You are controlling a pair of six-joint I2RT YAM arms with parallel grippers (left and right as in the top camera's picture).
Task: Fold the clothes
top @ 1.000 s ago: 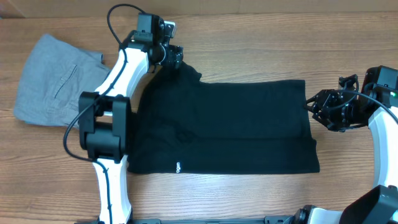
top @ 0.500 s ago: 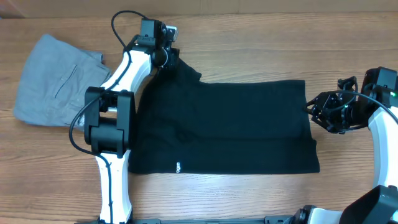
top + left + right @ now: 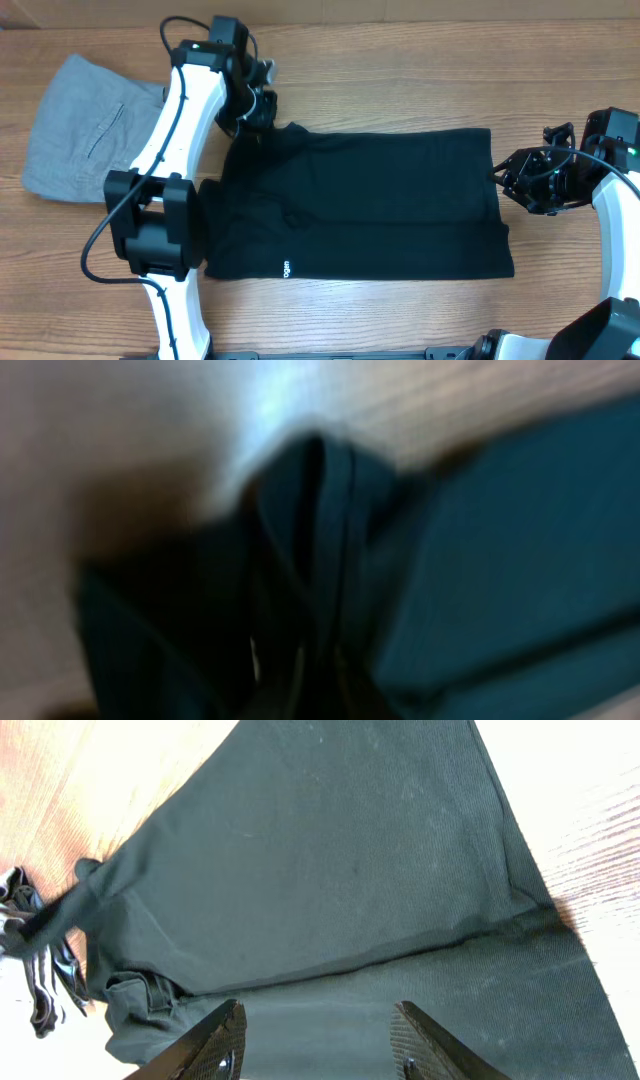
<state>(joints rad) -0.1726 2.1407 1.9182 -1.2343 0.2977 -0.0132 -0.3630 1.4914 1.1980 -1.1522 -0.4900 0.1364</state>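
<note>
The clothes (image 3: pixel 380 200), a black garment with a small white print (image 3: pixel 285 268), lie spread flat across the table's middle. My left gripper (image 3: pixel 255 112) is at the garment's far left corner, shut on a bunch of the black fabric. The blurred left wrist view shows that fabric (image 3: pixel 310 560) gathered into folds running into the jaws. My right gripper (image 3: pixel 500 175) stands open at the garment's right edge. Its two fingertips (image 3: pixel 225 1040) hover well above the fabric (image 3: pixel 330 850) with nothing between them.
Light grey folded trousers (image 3: pixel 85 130) lie at the far left, beside the left arm. Bare wooden table (image 3: pixel 400 80) runs along the back and the front edge. The left gripper shows at the left of the right wrist view.
The left gripper closed on the garment's far left corner and pulled it forward, so the flap that stuck out at the back is gone. The right arm stayed still.
</note>
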